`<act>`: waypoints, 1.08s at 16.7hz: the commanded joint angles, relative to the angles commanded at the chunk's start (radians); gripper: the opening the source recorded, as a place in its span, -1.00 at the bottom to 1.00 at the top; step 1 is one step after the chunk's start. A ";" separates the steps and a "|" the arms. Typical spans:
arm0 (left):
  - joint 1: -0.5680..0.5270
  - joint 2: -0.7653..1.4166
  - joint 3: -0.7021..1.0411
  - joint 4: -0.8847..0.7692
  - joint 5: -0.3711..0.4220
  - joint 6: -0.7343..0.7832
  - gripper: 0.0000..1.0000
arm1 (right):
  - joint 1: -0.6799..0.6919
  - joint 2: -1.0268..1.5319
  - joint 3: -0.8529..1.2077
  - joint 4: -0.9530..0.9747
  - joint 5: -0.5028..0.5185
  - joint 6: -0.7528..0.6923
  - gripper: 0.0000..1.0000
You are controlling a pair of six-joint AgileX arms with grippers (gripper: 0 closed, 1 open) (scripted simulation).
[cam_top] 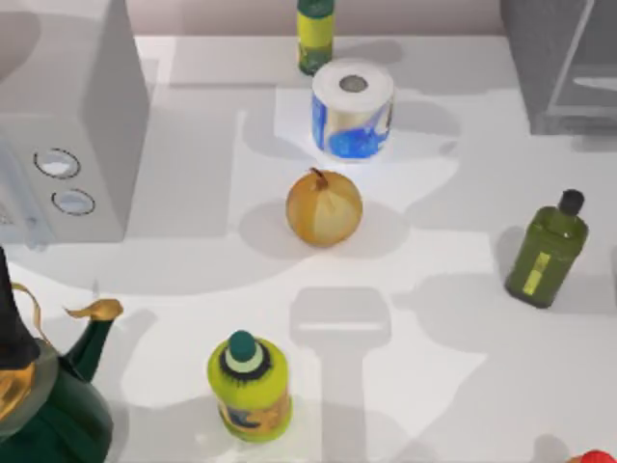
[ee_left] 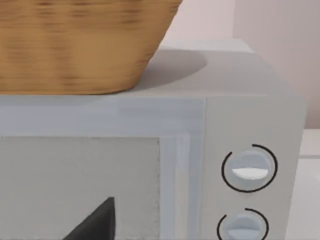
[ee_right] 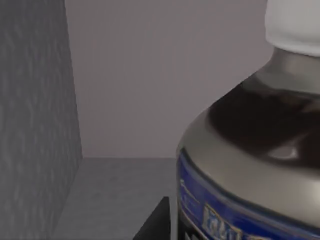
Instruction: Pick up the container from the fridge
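The container stands very close in the right wrist view, with a white cap, a grey shoulder and a blue label. It sits inside the fridge, on the fridge's grey floor with a pale back wall behind it. A dark piece of my right gripper shows low beside the container. From above, the fridge is the dark grey cabinet at the far right corner. A dark piece of my left gripper shows in front of the pale grey box.
The pale grey box with two knobs stands at the far left, with a wicker basket on top. On the table are a paper roll, an onion, an olive-green flask, a yellow-green bottle, a back bottle and a dark green teapot.
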 joint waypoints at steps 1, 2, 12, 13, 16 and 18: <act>0.000 0.000 0.000 0.000 0.000 0.000 1.00 | -0.005 -0.024 -0.033 0.013 -0.003 0.000 -1.00; 0.000 0.000 0.000 0.000 0.000 0.000 1.00 | -0.008 -0.042 -0.056 0.024 -0.006 0.000 -1.00; 0.000 0.000 0.000 0.000 0.000 0.000 1.00 | 0.014 -0.136 -0.125 -0.040 0.008 -0.001 -1.00; 0.000 0.000 0.000 0.000 0.000 0.000 1.00 | 0.022 -0.183 -0.149 -0.069 0.015 -0.003 -1.00; 0.000 0.000 0.000 0.000 0.000 0.000 1.00 | 0.045 -0.387 -0.234 -0.177 0.036 -0.006 -1.00; 0.000 0.000 0.000 0.000 0.000 0.000 1.00 | 0.064 -0.573 -0.308 -0.264 0.053 -0.007 -1.00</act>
